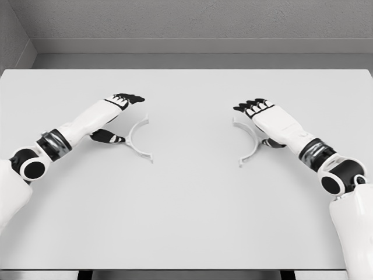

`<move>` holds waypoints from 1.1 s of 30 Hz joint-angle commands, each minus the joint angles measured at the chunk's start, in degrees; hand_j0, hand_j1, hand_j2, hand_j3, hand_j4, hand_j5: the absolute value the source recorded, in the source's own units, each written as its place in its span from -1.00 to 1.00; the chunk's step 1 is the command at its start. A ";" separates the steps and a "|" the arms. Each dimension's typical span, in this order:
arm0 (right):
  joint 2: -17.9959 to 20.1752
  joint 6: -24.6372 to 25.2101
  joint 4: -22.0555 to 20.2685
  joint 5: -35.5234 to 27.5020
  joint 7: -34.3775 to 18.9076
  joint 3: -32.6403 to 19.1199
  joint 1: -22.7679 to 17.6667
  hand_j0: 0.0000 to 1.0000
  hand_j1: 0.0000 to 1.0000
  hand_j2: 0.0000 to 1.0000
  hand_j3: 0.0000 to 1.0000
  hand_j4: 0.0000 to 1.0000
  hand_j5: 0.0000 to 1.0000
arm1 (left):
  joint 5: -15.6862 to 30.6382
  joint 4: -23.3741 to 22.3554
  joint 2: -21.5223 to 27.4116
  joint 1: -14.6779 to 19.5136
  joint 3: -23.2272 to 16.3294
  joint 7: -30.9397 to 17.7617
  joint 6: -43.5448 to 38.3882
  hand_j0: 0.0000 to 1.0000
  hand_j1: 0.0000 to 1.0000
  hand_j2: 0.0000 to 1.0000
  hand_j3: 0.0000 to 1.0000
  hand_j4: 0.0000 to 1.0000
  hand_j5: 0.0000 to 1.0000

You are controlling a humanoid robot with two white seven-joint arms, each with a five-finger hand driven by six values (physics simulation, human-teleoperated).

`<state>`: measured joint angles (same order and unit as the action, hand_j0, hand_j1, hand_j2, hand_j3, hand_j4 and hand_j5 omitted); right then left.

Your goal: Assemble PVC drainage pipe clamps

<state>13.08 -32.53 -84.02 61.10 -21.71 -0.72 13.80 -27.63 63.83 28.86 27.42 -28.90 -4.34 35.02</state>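
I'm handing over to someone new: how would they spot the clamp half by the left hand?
Start at the white table and follow the left arm up to the left hand. Just right of it lies a thin white half-ring, flat on the table. Unlike the other half-ring by the right hand, its curve bulges toward the left hand, open side facing the table's middle.

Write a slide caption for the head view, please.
Each hand, left and right, hovers beside a white clamp half on the table.

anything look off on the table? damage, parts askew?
Nothing stands out. Two white clamp halves lie flat on the table, apart: the left half by the left hand, the right half by the right hand. Neither looks broken.
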 commanded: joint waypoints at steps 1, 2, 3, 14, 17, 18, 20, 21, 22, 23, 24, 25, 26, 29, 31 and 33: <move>0.02 0.54 -0.09 -0.37 0.00 0.46 0.00 1.00 1.00 1.00 1.00 1.00 1.00 | 0.38 0.16 -0.20 0.00 -0.01 0.03 -0.02 1.00 1.00 1.00 1.00 1.00 1.00; 0.02 0.54 -0.09 -0.37 0.00 0.46 0.00 1.00 1.00 1.00 1.00 1.00 1.00 | 0.38 0.25 -0.55 0.00 -0.01 -0.06 -0.02 1.00 1.00 1.00 1.00 1.00 1.00; 0.02 0.54 -0.09 -0.37 0.00 0.63 0.09 1.00 1.00 1.00 1.00 1.00 1.00 | 0.38 0.33 -0.82 -0.09 -0.10 0.03 -0.02 1.00 1.00 1.00 1.00 1.00 1.00; -0.07 1.06 -0.18 -0.37 0.00 1.69 0.26 1.00 1.00 1.00 1.00 1.00 1.00 | 0.56 -0.02 -1.08 0.09 0.60 0.03 -0.02 1.00 1.00 1.00 1.00 1.00 1.00; -0.68 1.41 -0.18 -0.37 0.00 1.78 0.44 1.00 1.00 1.00 1.00 1.00 1.00 | 0.47 -0.19 -1.08 0.70 0.52 0.03 -0.02 1.00 1.00 1.00 1.00 1.00 1.00; -1.21 1.41 -0.18 -0.37 0.00 2.13 0.44 1.00 1.00 1.00 1.00 1.00 1.00 | 0.47 -0.19 -1.08 0.88 0.60 0.03 -0.02 1.00 1.00 1.00 1.00 1.00 1.00; -1.21 1.50 -0.26 -0.37 0.00 2.30 0.44 1.00 1.00 1.00 1.00 1.00 1.00 | 0.47 -2.56 -1.43 1.49 0.43 0.03 -0.02 1.00 1.00 1.00 1.00 1.00 1.00; -1.21 1.50 -0.27 -0.37 0.00 2.39 0.44 1.00 1.00 1.00 1.00 1.00 1.00 | 0.47 -3.27 -1.70 2.20 0.16 0.03 -0.02 1.00 1.00 1.00 1.00 1.00 1.00; -1.21 1.50 -0.44 -0.37 0.00 2.48 0.44 1.00 1.00 1.00 1.00 1.00 1.00 | 0.47 -3.36 -1.96 2.29 0.16 0.03 -0.02 1.00 1.00 1.00 1.00 1.00 1.00; -1.21 2.12 -1.32 -0.37 0.00 2.57 0.44 1.00 1.00 1.00 1.00 1.00 1.00 | 0.47 -3.53 -2.05 2.46 0.16 0.03 -0.02 1.00 1.00 1.00 1.00 1.00 1.00; -1.21 2.12 -1.50 -0.37 0.00 2.57 0.44 1.00 1.00 1.00 1.00 1.00 1.00 | 0.38 -3.71 -2.14 2.55 0.08 0.03 -0.02 1.00 1.00 1.00 1.00 1.00 1.00; -1.21 2.20 -1.58 -0.37 0.00 2.92 0.44 1.00 1.00 1.00 1.00 1.00 1.00 | 0.38 -3.97 -2.75 2.90 -0.01 0.03 -0.02 1.00 1.00 1.00 1.00 1.00 1.00; -1.30 2.29 -1.67 -0.37 0.00 3.09 0.44 1.00 1.00 1.00 1.00 1.00 1.00 | 0.38 -4.68 -3.02 3.08 -0.01 0.03 -0.02 1.00 1.00 1.00 1.00 1.00 1.00; -1.92 2.65 -1.67 -0.28 -0.09 3.71 0.79 1.00 1.00 1.00 1.00 1.00 1.00 | 0.29 -5.47 -4.07 3.60 -0.19 0.03 -0.02 1.00 1.00 1.00 1.00 1.00 1.00; -1.92 2.65 -1.67 -0.37 -0.35 3.71 0.79 1.00 1.00 1.00 1.00 1.00 1.00 | 0.29 -5.47 -4.16 3.69 -0.19 0.03 -0.02 1.00 1.00 1.00 1.00 1.00 1.00; -2.09 2.73 -1.67 -0.28 -0.35 3.80 0.79 1.00 1.00 1.00 1.00 1.00 1.00 | 0.29 -5.47 -4.77 3.87 -0.28 0.03 -0.02 1.00 1.00 1.00 1.00 1.00 1.00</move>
<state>11.13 -30.02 -85.64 61.13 -22.00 2.94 14.59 -27.70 58.51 24.58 31.46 -29.16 -4.34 35.02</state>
